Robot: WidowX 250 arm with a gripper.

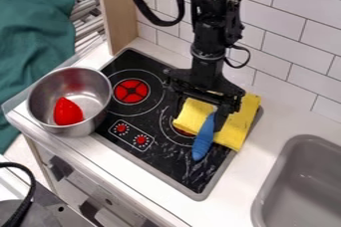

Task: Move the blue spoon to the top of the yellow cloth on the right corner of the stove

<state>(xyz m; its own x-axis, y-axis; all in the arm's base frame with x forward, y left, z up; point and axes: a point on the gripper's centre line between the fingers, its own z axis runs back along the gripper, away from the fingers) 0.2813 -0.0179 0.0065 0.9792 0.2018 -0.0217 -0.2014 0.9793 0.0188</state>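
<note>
The pot [94, 89] is smooth, shiny metal, the stove top [156, 156] glossy black, the towel [240, 127] soft matt cloth.

Arm [208, 37] hangs down, gripper [201, 122] spread apart

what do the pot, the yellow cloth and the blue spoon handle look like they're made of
Pot: bare metal, probably stainless steel, with a soft grey sheen and light and dark bands around its inner wall.
Yellow cloth: fabric of some kind, matte, lying in soft folds; the fibre can't be told.
Blue spoon handle: likely plastic or silicone, evenly coloured, with a ridged grip.
</note>
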